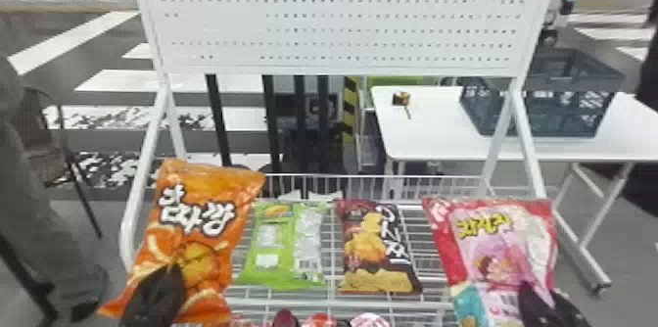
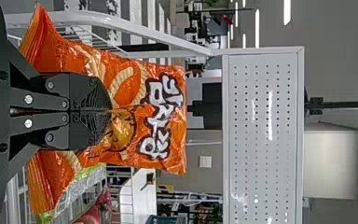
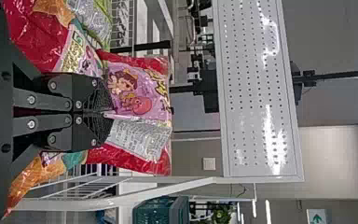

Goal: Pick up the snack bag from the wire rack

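The left gripper (image 2: 110, 111) is pressed together on a fold of the orange snack bag (image 2: 163, 154); the pink snack bag (image 3: 140, 95) is pinched likewise by the right gripper (image 3: 109, 113). Only a crease of smooth film seems to be caught in each pinch, so a bag could be lost by slipping or twisting if it is pulled up quickly; if it is squeezed harder, the film could be split or the snacks crushed.

Both bags are held steeply upright at the near side of the wire rack (image 1: 342, 303), the orange one by the left side post (image 1: 128, 223), the pink one towards the right. Whether their lower ends are touching the rack cannot be told. A corner could be snagged on a post or wire if either bag is drawn sideways before enough height is gained.

Between them, the green bag (image 1: 281, 247) and the brown bag (image 1: 377, 252) are laid on the wires. If the arms are brought inward too low, these could be nudged or dragged along.

Beyond, the perforated board (image 1: 338, 22) is set above the rack; it could be struck by a bag's top if a forward reach is made during the lift.
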